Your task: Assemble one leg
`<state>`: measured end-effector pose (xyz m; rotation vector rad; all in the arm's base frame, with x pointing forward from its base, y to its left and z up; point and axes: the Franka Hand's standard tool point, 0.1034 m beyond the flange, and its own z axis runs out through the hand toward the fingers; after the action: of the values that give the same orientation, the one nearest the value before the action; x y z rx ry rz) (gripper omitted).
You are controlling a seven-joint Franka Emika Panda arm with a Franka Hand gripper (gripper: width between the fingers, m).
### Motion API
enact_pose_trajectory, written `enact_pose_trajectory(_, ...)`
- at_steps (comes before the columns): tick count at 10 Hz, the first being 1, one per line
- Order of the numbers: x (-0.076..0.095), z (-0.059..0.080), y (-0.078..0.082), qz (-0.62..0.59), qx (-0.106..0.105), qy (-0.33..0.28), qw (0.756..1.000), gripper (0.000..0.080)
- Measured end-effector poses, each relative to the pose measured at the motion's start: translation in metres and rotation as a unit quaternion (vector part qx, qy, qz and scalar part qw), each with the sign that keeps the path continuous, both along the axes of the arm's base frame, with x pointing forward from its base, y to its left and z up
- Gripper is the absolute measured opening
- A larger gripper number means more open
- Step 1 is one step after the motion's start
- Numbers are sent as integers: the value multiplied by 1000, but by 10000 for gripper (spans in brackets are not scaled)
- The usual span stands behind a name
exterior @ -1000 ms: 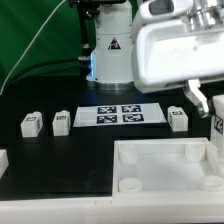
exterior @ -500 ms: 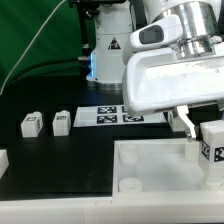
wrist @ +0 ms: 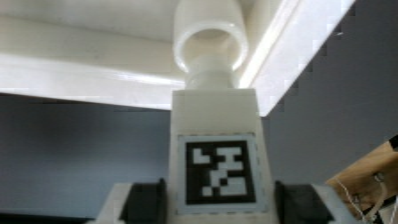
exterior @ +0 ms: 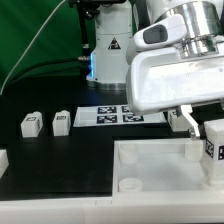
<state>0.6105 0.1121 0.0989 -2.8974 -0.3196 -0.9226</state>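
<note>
The exterior view takes in part of the bench. My white housing fills its upper right, and my claw [exterior: 209, 140] comes down at the right edge of the frame, clenched on the leg [exterior: 213, 146]. The leg is a small white block, and its black-and-white tag faces the camera. One of my fingers [exterior: 190, 124] shows as a pale slanted bar just to the exterior view's left of the leg. The other is hidden from that camera.

The leg's lower end overlaps the right part of the large white panel [exterior: 150, 152], which spans the lower part of the frame. From this side I cannot tell whether leg and panel touch.

Only this view shows the rest:
- The marker board [exterior: 112, 116] lies flat at mid-frame, partly behind my housing.
- Two loose blocks [exterior: 30, 124] [exterior: 61, 121] with tags sit on the dark table [exterior: 60, 150] at middle left, well apart from my claw.
- My base column [exterior: 110, 45] stands at upper centre.

The wrist view shows what the exterior view hides, which is the grip itself. Here the claw [wrist: 217, 203] has a finger pressed against each side of the leg [wrist: 217, 120], which runs straight out from between them. Its tag [wrist: 217, 172] is large and square-on to the lens. A white ring [wrist: 210, 45] sits in line with the leg's far end. I cannot tell whether it belongs to the leg or to the panel. Pale panel surface [wrist: 71, 75] and dark table lie beyond it, out of focus.
</note>
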Motion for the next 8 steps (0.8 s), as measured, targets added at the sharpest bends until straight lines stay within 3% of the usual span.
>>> enact_pose_trajectory(2, -9, -5, -2, 0, -2, 6, 1000, 292)
enact_pose_trajectory(5, -6, -5, -2, -1, -1, 3, 1000, 292)
enact_pose_trajectory(8, -7, -15, -1, -1, 0, 11, 1000, 292)
